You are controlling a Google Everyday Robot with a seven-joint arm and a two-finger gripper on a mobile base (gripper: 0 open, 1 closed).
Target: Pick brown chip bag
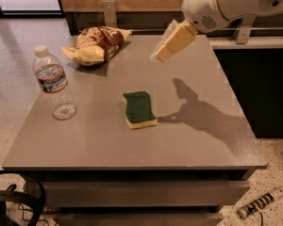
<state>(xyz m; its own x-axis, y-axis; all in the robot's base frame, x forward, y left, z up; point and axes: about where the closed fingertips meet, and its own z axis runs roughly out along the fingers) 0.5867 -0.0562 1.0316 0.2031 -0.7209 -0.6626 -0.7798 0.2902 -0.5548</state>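
Note:
The brown chip bag [96,45] lies crumpled at the far left corner of the grey table [207,140], dark brown and tan with pale yellow ends. My gripper [172,42] hangs from the white arm at the upper right, in the air above the far middle of the table. It is to the right of the bag and apart from it, and holds nothing that I can see.
A clear water bottle [54,84] stands near the table's left edge. A green-and-yellow sponge [139,109] lies in the middle. A dark counter [257,79] runs along the right side. A wooden wall with a rail stands behind the table.

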